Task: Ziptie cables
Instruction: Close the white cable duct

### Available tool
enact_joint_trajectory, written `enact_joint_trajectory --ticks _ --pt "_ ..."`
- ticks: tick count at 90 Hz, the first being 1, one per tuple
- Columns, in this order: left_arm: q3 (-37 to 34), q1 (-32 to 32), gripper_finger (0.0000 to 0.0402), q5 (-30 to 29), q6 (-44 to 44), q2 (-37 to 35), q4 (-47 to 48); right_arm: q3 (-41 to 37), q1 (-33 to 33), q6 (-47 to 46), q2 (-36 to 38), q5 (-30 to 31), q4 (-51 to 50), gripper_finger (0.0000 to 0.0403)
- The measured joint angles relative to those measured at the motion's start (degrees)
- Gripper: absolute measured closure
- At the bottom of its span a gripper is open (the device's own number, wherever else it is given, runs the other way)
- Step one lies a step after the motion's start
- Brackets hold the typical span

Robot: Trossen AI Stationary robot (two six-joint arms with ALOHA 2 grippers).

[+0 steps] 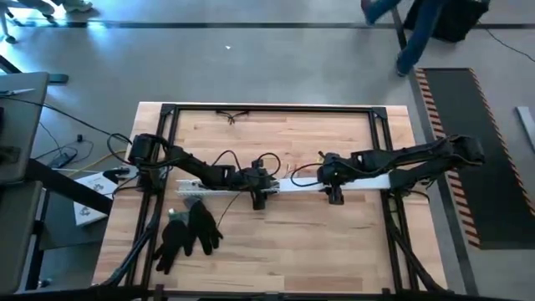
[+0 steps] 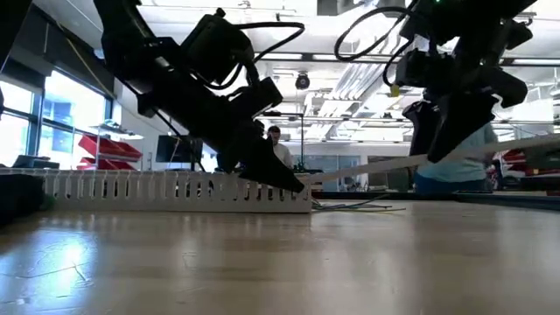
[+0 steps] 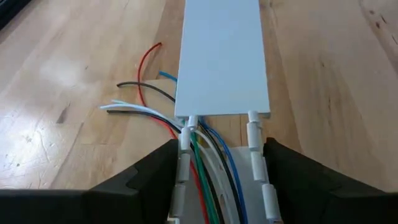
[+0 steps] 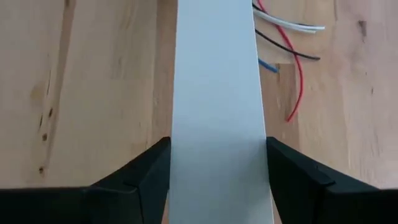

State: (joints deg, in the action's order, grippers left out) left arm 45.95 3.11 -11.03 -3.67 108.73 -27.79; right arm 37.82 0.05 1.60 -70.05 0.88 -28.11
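Observation:
A white slotted channel [image 1: 221, 187] lies along the table's middle. The thin cables [image 3: 202, 162], red, green, blue, black and white, run inside it. Their free ends [image 3: 140, 102] fan out on the wood beside the channel's end. A flat white cover strip [image 1: 368, 181] runs on from that end toward the table's right. My left gripper [image 3: 221, 149] is shut on the channel's right end. My right gripper [image 4: 217, 146] is shut on the cover strip, a little right of the cable ends [image 4: 286, 37]. My left gripper has the channel's two slotted side walls [image 3: 185, 146] between its fingers, at the channel's right end. It comes slanting down from the table's left, with the fingers either side of the channel. The channel rests on the table. My right gripper pinches the cover strip by its two long edges [image 4: 174, 155], fingers across it, coming from above. The strip slants in the low view: its left end [image 2: 319, 178] sits at the channel's end, and the rest [image 2: 516, 143] rises clear of the table toward the right.
A pair of black gloves [image 1: 189, 232] lies near the table's front left. A small dark item [image 1: 234, 116] sits at the far edge. A black frame [image 1: 171, 134] borders the wooden top. Bare wood stretches in front of the channel.

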Motion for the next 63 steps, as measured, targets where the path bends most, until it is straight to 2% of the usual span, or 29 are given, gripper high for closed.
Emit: enact_joint_trajectory --ticks 9,17,40,52,63 --pt "0.0 0.0 0.0194 0.0 0.0 0.0 0.0 0.0 0.0 0.1 0.4 -0.1 -0.2 0.0201" --pt "0.1 0.0 0.0194 0.0 0.0 0.1 0.0 0.1 0.0 0.1 0.6 0.0 -0.6 0.0264" --pt "0.1 0.0 0.0194 0.1 0.1 0.1 0.2 0.2 0.0 0.4 0.6 0.0 -1.5 0.0332" --pt "0.1 0.0 0.0194 0.2 0.1 0.1 0.3 0.1 0.0 0.2 0.6 -1.4 -1.3 0.0346" --pt "0.1 0.0 0.0194 0.2 0.3 0.1 0.5 0.0 0.0 2.4 0.4 -6.0 0.8 0.0333"
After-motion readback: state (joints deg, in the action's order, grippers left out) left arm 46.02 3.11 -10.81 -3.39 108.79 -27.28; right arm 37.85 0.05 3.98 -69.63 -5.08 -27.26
